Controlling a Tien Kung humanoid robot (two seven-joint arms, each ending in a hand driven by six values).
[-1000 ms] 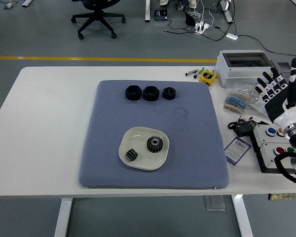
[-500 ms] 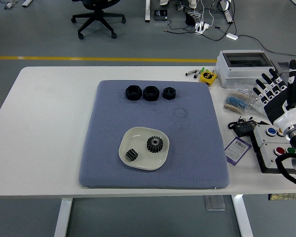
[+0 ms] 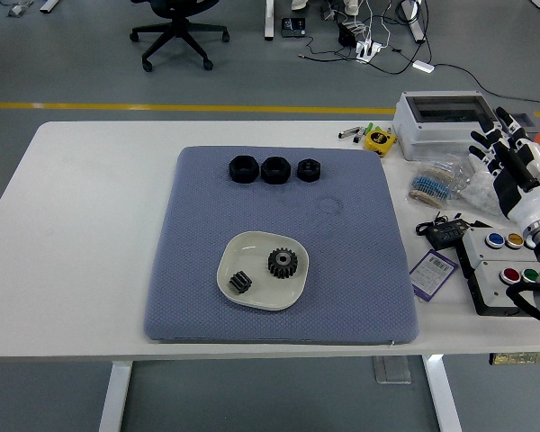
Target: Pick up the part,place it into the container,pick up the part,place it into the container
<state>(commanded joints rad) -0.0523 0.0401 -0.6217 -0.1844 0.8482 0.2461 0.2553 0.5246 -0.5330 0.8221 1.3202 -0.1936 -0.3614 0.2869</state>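
Bench (image 3: 81,234): white. Mat (image 3: 360,270): blue-grey, fine dotted weave. Dish (image 3: 292,290): cream. Large gear (image 3: 282,262) and small gear (image 3: 241,282): dark grey to black. Three nuts (image 3: 274,169): black. Tape measure (image 3: 378,139): yellow and black. Box (image 3: 443,124): pale grey. Button panel (image 3: 508,270): white with blue, yellow, red and green buttons. Right hand (image 3: 513,166): black and white.

Bright, even overhead light — soft faint shadows, sharp focus throughout.

Cream shallow square dish (image 3: 263,277) sits on the blue-grey mat, holding two dark metal gears: larger one (image 3: 282,263) lying flat right of centre, smaller one (image 3: 241,283) tilted at lower left.
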